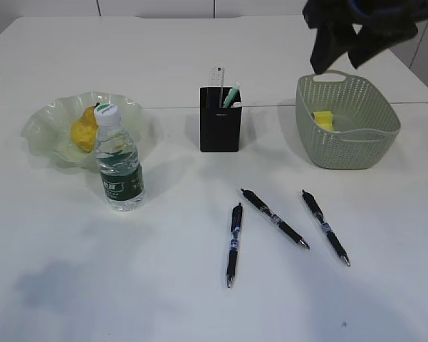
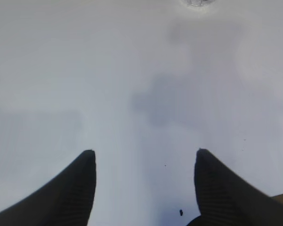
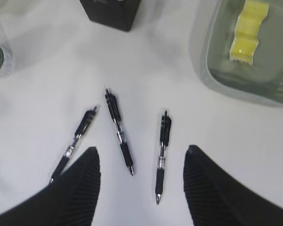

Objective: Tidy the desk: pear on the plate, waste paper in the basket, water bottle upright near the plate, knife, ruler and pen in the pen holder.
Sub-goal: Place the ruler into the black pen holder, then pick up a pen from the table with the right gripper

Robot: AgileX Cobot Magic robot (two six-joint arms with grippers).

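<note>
On the large plain white desk (image 1: 199,299) most of the tidying looks done: the lumpy yellow pear (image 1: 85,130) lies in the translucent pale green glass plate (image 1: 43,121) with the ruffled rim, the small clear water bottle (image 1: 118,159) with its dark green label and white cap stands upright touching the plate's front edge, and the crumpled yellow and white waste paper (image 1: 323,120) sits inside the sage-green perforated basket (image 1: 356,146) at the right. The matte black square pen holder (image 1: 220,120) in the middle already holds the transparent ruler (image 1: 216,78) and what I take to be the teal-green knife (image 1: 231,95). Left to do, in my judgement, are the 3 black pens (image 1: 275,217) lying loose on the desk in front of the holder, close to one another. The right gripper (image 3: 141,157) hangs over them with its jaws released and empty; the left gripper (image 2: 143,160) is likewise spread wide over bare desk, holding nothing. There is open room all around the pens, with the bottle well to their left, the basket behind them to the right, and the near desk edge outside the exterior view.
</note>
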